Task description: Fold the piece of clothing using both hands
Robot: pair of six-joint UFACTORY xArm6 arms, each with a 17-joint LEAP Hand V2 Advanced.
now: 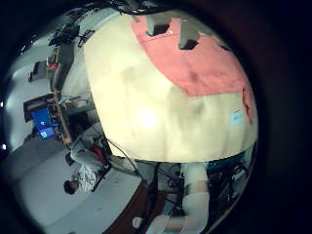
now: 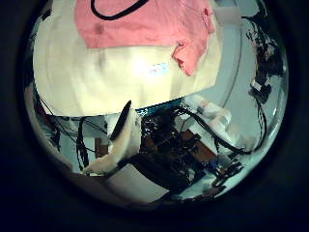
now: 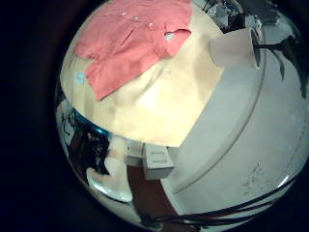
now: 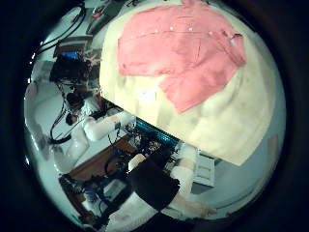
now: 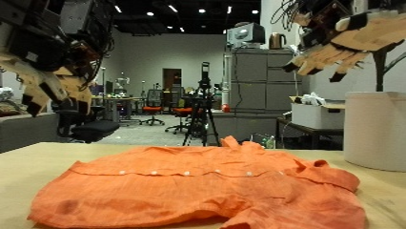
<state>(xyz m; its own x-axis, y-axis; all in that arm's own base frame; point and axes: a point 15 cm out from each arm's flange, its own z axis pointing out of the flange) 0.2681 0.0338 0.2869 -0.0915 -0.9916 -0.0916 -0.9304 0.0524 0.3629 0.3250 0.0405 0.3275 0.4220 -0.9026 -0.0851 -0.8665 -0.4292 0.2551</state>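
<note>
A: Shirt (image 5: 210,183) position?

B: Nearest the outside camera. It is orange, lies spread flat on the bench (image 5: 26,162), buttoned front up, one sleeve toward each side. Its near hem is rumpled.

A: Bench surface?

B: Pale tan and plain. The right thumb-side palm view shows bare surface around the shirt (image 4: 183,53) on all visible sides, widest along the bench (image 4: 246,116) edge nearest that palm. In the left thumb-side palm view, a sleeve lies just beside a small label (image 2: 157,70) on the bench.

A: Hands?

B: Both are raised well above the shirt and touch nothing. Left hand (image 5: 50,72): fingers apart and loosely drooping, holding nothing. Right hand (image 5: 336,43): fingers spread, relaxed, empty.

A: Room?

B: Dark ceiling with spot lights, grey cabinets (image 5: 260,91), a tripod (image 5: 203,110) and red chairs (image 5: 159,105) beyond the bench. A white cylinder (image 5: 377,129) stands at the right-hand side, clear of the shirt.

A: Clearance?

B: Open air between both hands and the shirt; the shirt edges are unobstructed.
</note>
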